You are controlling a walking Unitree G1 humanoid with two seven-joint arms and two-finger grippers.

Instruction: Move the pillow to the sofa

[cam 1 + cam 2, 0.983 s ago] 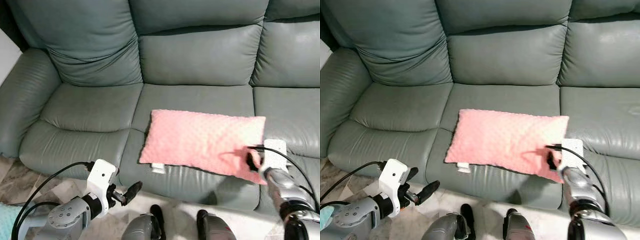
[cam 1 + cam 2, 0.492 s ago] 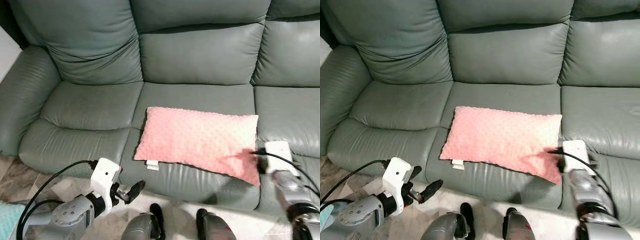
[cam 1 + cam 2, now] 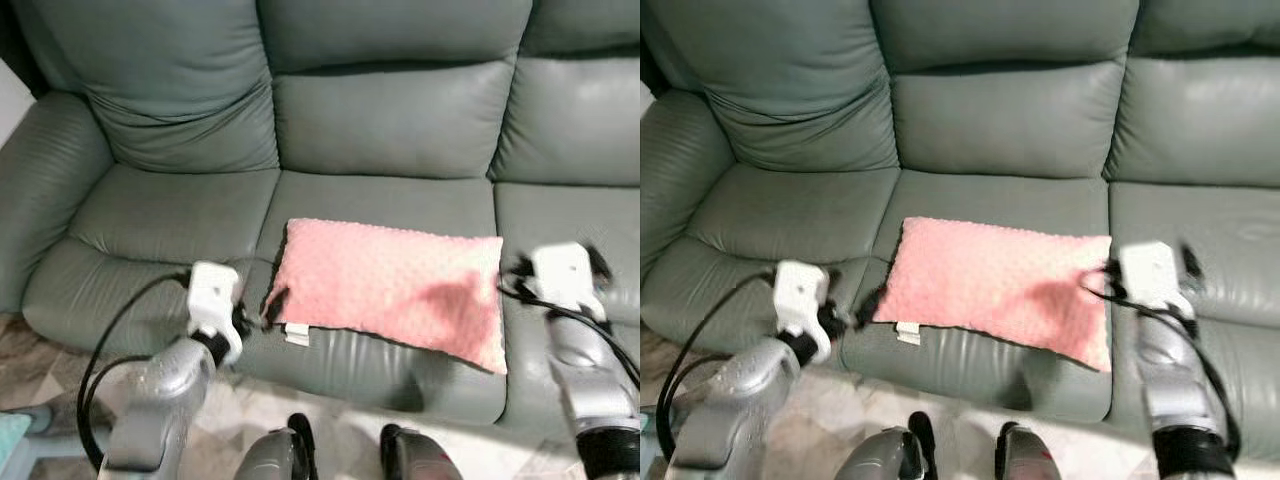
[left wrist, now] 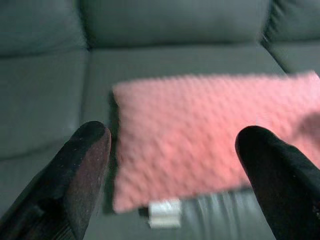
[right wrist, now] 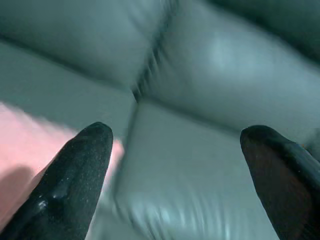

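The soft, bumpy pink pillow (image 3: 393,289) lies flat near the sofa's (image 3: 180,215) front edge. Left gripper (image 4: 175,165) and right gripper (image 5: 175,170) fingers are wide open, holding nothing.

pillow (image 3: 395,288) covers the middle seat; sofa (image 3: 170,215) cushions beside lie open

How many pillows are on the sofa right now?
1. The pink pillow lies flat on the middle seat cushion of the sofa, near its front edge. More could lie beyond the picture's edges.
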